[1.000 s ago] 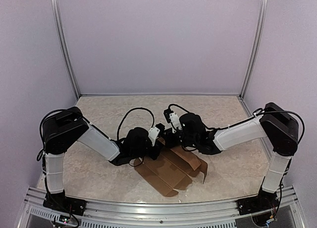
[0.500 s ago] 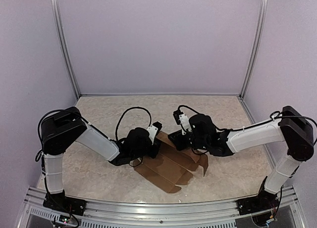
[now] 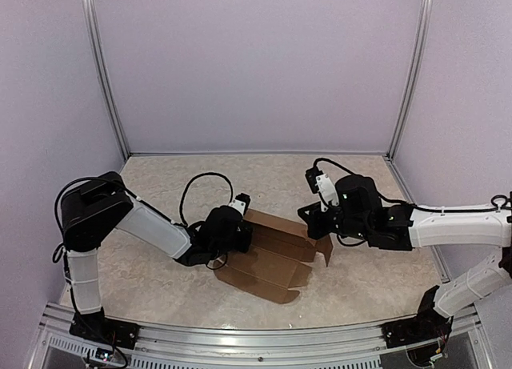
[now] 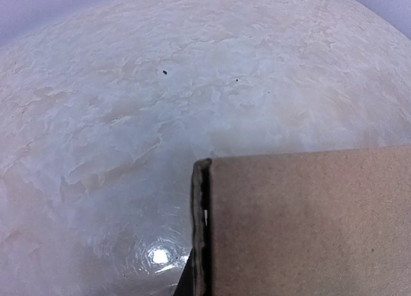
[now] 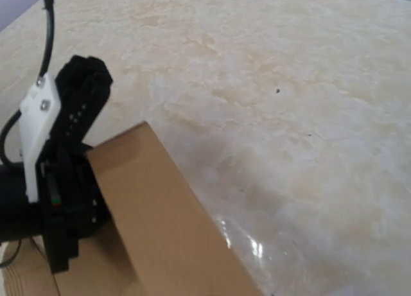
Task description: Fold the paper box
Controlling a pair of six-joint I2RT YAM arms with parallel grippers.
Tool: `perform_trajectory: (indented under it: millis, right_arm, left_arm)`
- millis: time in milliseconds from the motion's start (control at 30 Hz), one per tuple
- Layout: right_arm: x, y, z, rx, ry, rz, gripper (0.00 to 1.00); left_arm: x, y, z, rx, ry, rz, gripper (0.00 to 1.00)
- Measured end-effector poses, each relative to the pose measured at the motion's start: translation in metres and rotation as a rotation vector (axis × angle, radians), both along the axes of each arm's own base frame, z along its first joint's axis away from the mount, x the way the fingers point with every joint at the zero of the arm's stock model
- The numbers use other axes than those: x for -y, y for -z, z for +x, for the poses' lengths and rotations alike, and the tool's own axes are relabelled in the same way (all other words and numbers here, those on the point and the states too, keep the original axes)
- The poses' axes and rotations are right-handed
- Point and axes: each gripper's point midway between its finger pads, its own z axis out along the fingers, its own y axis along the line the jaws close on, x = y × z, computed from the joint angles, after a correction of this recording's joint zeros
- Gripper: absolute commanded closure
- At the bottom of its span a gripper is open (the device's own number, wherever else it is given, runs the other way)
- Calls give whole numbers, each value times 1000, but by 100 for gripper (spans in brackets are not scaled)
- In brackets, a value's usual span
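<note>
We judge most folds outstanding: the paper box (image 3: 272, 261) lies on the table (image 3: 160, 285), partly raised — left gripper (image 3: 240, 229) clamped on its left wall, right gripper (image 3: 314, 219) closed at its right flap, hold not discernible.

The top external camera sits high above and behind the robot, looking down and forward over the whole table (image 3: 376, 281) to the back wall (image 3: 256, 73) (the widest, farthest view). The left wrist camera hangs very close over the tabletop, facing along a panel of the paper box (image 4: 308, 225), while the right wrist camera, also low and near, looks across another brown panel toward the left arm (image 5: 64, 142). All three share box and marbled surface.
</note>
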Motion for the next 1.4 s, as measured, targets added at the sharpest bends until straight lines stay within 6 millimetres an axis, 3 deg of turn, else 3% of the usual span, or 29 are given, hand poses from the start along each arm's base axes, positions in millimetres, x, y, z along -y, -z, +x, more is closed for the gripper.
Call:
perform_trajectory:
  millis: [133,333,533,700,1400]
  right_arm:
    - [11,-3,-5,-16,21,-10,100]
    - [28,16,-10,-65,72,-52,100]
    - [48,35,-2,-81,154,-108,100]
    - [58,38,7,-83,199,-116,100]
    - [52,61,17,-125,201,-167,100]
  left_arm:
    - [-8,-1,3,-34,-74,-12,100]
    - [-8,-7,7,-96,-143,-29,100]
    - [-11,-7,3,-143,-180,-20,100]
    - [-21,-5,-2,-175,-212,3,100]
    - [-21,-1,-10,-256,-223,18,100]
